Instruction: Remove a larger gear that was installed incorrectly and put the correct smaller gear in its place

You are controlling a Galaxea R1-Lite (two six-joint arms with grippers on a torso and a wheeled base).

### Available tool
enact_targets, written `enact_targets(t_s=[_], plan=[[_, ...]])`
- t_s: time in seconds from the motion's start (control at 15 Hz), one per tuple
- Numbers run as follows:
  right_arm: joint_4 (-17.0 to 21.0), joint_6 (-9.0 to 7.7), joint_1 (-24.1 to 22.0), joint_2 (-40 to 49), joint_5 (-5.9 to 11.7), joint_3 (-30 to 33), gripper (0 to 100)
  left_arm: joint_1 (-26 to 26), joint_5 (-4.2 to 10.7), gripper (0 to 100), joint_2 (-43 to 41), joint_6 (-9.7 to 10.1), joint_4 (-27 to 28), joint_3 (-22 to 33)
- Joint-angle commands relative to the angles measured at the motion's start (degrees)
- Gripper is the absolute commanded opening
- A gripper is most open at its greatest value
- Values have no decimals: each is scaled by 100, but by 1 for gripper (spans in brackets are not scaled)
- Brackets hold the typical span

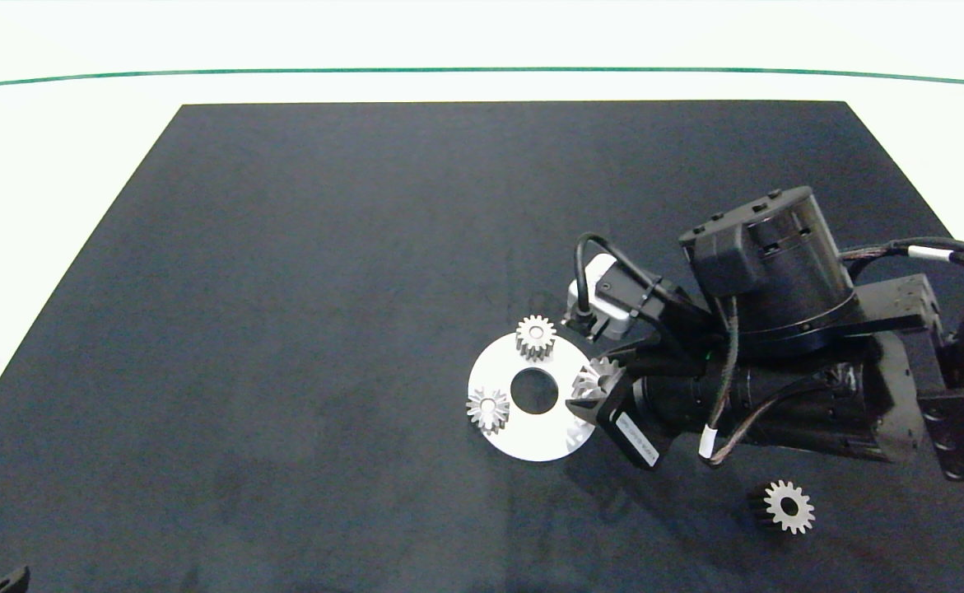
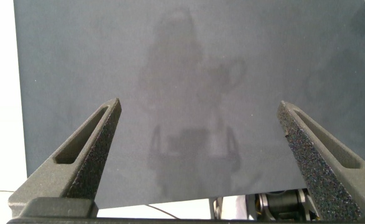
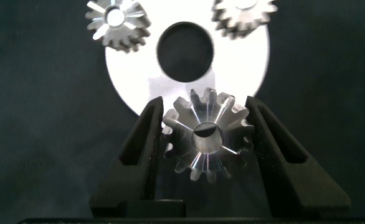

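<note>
Silvery larger gear (image 3: 207,140) sits clamped between the right gripper (image 3: 207,134) fingers in the wrist view; overhead, it shows between the fingers at the white disc's right edge, lower centre. Smaller gear (image 1: 788,506) lies loose lower right; left gripper (image 2: 198,124) gapes, holding nothing.

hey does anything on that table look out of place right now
One small silvery metal gear lies alone on the dark mat, away from the white round plate. The right gripper grips the wide pointed-tooth silvery gear at the plate's edge.
</note>
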State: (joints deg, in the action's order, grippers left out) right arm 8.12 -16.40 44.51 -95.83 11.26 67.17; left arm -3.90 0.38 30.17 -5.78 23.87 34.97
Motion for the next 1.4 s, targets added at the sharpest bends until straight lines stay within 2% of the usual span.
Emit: enact_targets(t_s=[0.07, 0.27, 0.47, 0.6, 0.87, 0.93, 1.0, 1.07, 1.2, 1.4], plan=[[102, -4, -425, 346, 51, -11, 28, 3, 6, 100, -20, -2, 12, -105], [216, 49, -1102, 557, 7, -20, 28, 3, 6, 100, -46, -2, 12, -158], [216, 269, -1656, 688, -63, -213, 28, 12, 6, 100, -55, -11, -5, -149], [199, 277, -1999, 732, -291, -424, 28, 12, 6, 100, -64, -11, -5, -149], [137, 304, -2456, 706, -494, -723, 28, 12, 6, 100, -82, -11, 4, -149], [85, 348, -2588, 706, -511, -811, 28, 12, 6, 100, -90, -20, 4, -158], [-91, 497, -2702, 680, -511, -899, 28, 12, 6, 100, -90, -20, 4, -149], [-311, 532, -2842, 662, -529, -1004, 28, 12, 6, 100, -99, -20, 4, -149], [-671, 541, -3088, 618, -617, -1215, 28, 12, 6, 100, -99, -46, 4, -149], [-733, 550, -3220, 618, -748, -1364, 28, 30, 6, 100, -99, -108, 4, -149]])
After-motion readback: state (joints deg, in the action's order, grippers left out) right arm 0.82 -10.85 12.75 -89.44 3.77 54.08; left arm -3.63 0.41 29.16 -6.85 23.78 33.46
